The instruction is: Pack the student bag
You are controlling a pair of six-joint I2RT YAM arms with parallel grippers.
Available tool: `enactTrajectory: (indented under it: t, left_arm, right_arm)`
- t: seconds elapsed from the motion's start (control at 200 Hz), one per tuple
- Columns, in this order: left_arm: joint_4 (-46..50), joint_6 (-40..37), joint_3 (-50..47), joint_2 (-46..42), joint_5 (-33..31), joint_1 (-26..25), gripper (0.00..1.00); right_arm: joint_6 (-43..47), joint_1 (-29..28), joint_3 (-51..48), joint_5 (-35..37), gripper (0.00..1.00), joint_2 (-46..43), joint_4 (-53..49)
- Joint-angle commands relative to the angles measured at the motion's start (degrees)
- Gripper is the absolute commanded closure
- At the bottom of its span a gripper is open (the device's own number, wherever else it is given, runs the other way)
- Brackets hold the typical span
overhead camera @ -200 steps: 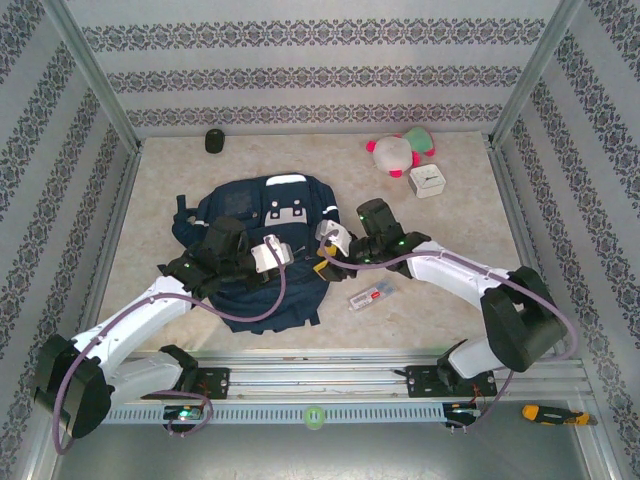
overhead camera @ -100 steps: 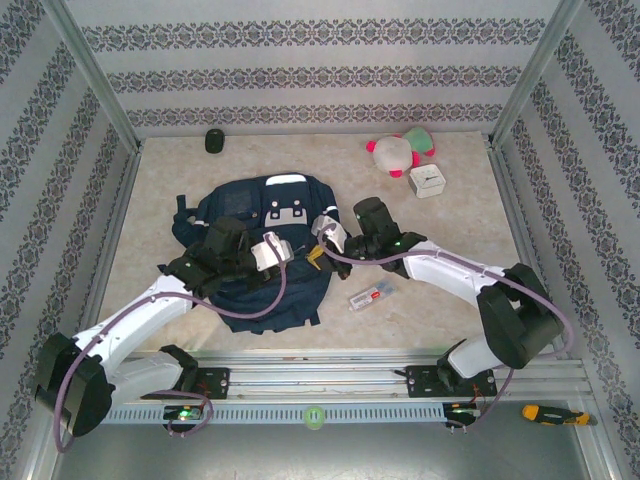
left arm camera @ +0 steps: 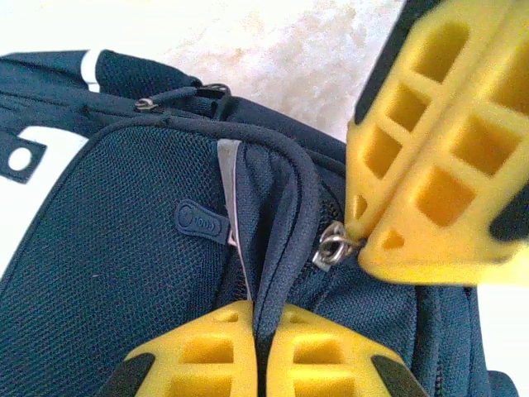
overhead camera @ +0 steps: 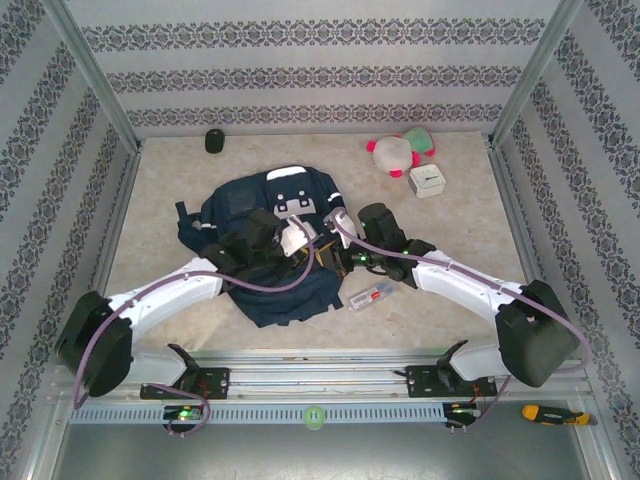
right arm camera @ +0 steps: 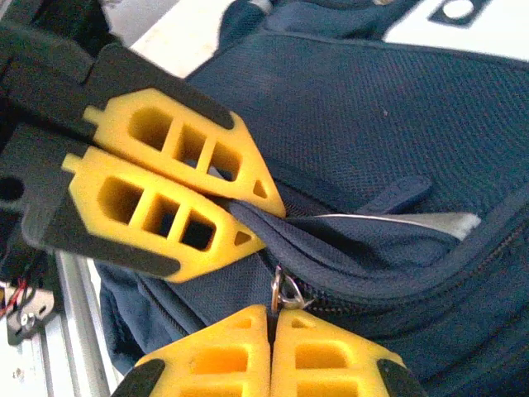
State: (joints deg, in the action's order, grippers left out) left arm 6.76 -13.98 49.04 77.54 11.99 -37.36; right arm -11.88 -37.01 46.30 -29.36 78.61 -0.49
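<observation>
The student bag (overhead camera: pixel 240 205) lies in the middle of the table, a navy backpack with white patches, bunched up under both arms. My left gripper (left arm camera: pixel 263 322) is shut on a ridge of the bag's fabric beside the zipper. My right gripper (right arm camera: pixel 271 318) is shut on the metal zipper pull (right arm camera: pixel 285 294), right beside the left gripper's yellow fingers (right arm camera: pixel 165 190). In the left wrist view the right gripper's fingers (left arm camera: pixel 430 165) meet at the zipper pull (left arm camera: pixel 331 246). From above, the two grippers meet at the bag's right side, the left (overhead camera: pixel 310 246) beside the right (overhead camera: pixel 330 258).
A pink and green plush toy (overhead camera: pixel 400 150) and a white box (overhead camera: pixel 427 181) sit at the back right. A small black cylinder (overhead camera: pixel 215 141) stands at the back left. A clear packet (overhead camera: pixel 372 295) lies right of the bag. Patterned walls enclose the table.
The left gripper has moved in beside the right one at the bag's right side. The right gripper has shut on the zipper pull. The bag has bunched and shifted slightly away from me.
</observation>
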Motion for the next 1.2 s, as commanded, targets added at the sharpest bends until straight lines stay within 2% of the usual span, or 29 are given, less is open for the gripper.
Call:
enactTrajectory:
  t: [0.0, 0.1, 0.145, 0.26, 0.45, 0.6, 0.78, 0.839, 0.994, 1.074, 1.194]
  left_arm:
    - [-11.97, 7.54, 4.75, 3.45, -9.62, -0.32, 0.9]
    - [-11.43, 11.62, 4.58, 1.83, -13.68, -0.01, 0.54]
    - [-8.68, 13.84, 4.79, 0.18, -16.46, 0.41, 0.42]
    - [1.31, 22.52, 4.54, -6.04, -20.38, 2.71, 0.3]
    - [12.05, 40.17, -4.02, -20.2, -22.81, 8.1, 0.3]
    - [11.33, 50.06, -13.5, -27.9, -20.39, 10.72, 0.31]
    - [6.42, 56.75, -19.72, -27.28, -16.44, 11.24, 0.32]
    - [5.97, 57.47, -20.7, -26.41, -15.13, 11.34, 0.29]
    - [4.83, 64.5, -23.8, -27.09, -16.82, 11.98, 0.26]
    - [0.55, 68.38, -25.91, -26.54, -15.05, 12.1, 0.31]
    - [-12.21, 71.42, -28.73, -22.97, -9.47, 12.0, 0.5]
  right_arm:
    - [-8.37, -3.71, 1.13, -6.59, 1.0, -2.19, -2.47]
    - [-11.72, -2.12, 2.38, -3.72, 1.0, -2.17, -4.48]
    - [-13.46, -1.18, 3.01, -3.29, 1.0, -1.99, -5.24]
    - [-16.01, 0.21, 5.55, -2.57, 1.0, -0.93, -8.65]
    - [-17.19, -0.91, 10.77, -0.28, 1.0, 2.11, -15.03]
    - [-18.52, -2.16, 12.31, 0.75, 1.0, 3.77, -15.5]
    - [-19.44, -2.71, 13.5, 1.68, 1.0, 5.12, -16.18]
    - [-19.76, -2.76, 13.32, 2.26, 1.0, 5.09, -16.61]
    - [-20.55, -2.37, 13.27, 3.24, 1.0, 4.84, -18.17]
    - [-20.65, -1.9, 13.87, 4.45, 1.0, 4.47, -19.9]
    - [-21.06, -2.62, 14.8, 4.76, 1.0, 4.69, -21.24]
